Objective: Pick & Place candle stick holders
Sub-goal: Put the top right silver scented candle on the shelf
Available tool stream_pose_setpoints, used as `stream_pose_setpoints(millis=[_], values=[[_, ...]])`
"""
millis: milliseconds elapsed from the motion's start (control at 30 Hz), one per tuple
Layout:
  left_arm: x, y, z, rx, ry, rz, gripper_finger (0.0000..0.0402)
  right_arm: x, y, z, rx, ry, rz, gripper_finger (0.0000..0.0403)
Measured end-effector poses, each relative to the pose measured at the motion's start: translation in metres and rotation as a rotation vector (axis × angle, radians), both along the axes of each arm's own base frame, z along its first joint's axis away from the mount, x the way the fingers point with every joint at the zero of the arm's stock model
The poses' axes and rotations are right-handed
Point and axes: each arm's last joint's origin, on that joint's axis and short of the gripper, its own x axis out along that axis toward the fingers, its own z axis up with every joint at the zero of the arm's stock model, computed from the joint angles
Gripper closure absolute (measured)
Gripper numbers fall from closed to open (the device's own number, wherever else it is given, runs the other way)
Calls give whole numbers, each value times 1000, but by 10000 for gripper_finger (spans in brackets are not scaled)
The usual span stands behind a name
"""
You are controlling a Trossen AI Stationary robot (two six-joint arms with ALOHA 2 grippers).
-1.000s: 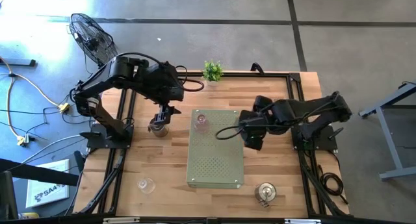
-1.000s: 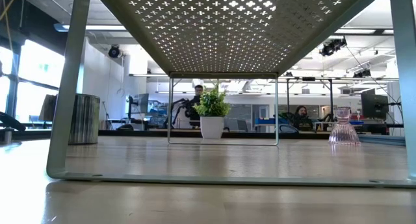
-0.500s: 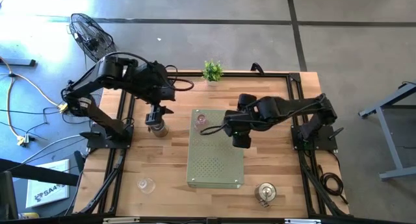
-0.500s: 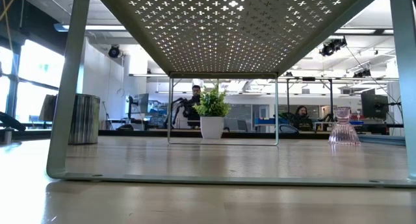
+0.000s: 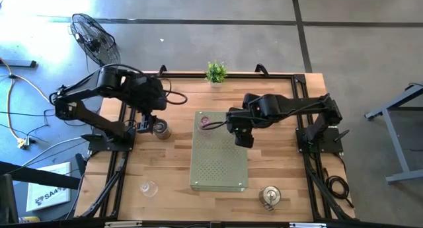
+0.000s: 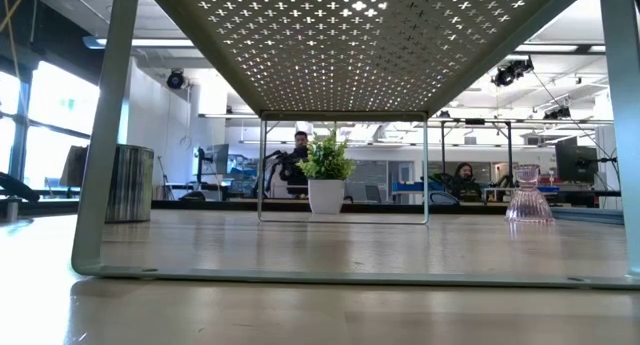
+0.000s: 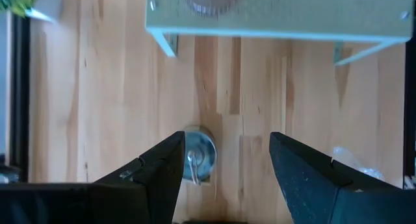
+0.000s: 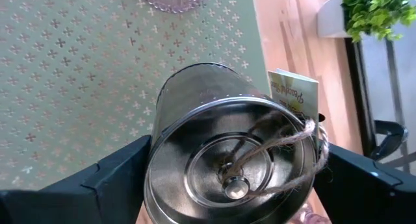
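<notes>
We list:

- Clear glass holder [image 5: 148, 187]: alone on the table's near left part.
- Left gripper [image 5: 147, 125]: fingers partly open, holding nothing, beside a silvery metal holder [image 5: 160, 129] that stands on the wood [image 7: 195, 155].
- Pinkish glass holder [image 5: 205, 123]: on the far left corner of the perforated green stand [image 5: 219, 162].
- Right gripper [image 5: 242, 137]: over the stand's far right part, clamped around a metal holder [image 8: 231, 152] with a twine loop and paper tag.
- Second metal holder [image 5: 269, 195]: on the table's near right part.
- Potted plant [image 5: 215, 73]: far edge, centre.
- We also note another pinkish holder [image 6: 528, 195] in the low view, right of the stand.
</notes>
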Motion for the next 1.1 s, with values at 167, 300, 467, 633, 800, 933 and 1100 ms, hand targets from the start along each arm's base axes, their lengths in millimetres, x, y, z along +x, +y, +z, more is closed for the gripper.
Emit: stream_pose_setpoints(millis=[167,300,467,633,800,933,1100], values=[[-1,0,-11,-2,34,1,181,9,2,-9,20,15,12,45],[-1,0,-14,-12,40,21,181,19,5,-21,34,63,36,44],[-1,0,-14,-14,40,21,181,24,5,-27,29,81,41,44],[-1,0,-14,-13,41,21,181,26,5,-27,23,72,51,43],[-1,0,-14,-13,41,21,181,28,5,-27,19,59,75,43],[-1,0,-14,-13,41,21,181,30,1,-27,23,41,70,42],[-1,0,-14,-14,41,21,181,31,-4,-27,25,41,56,42]])
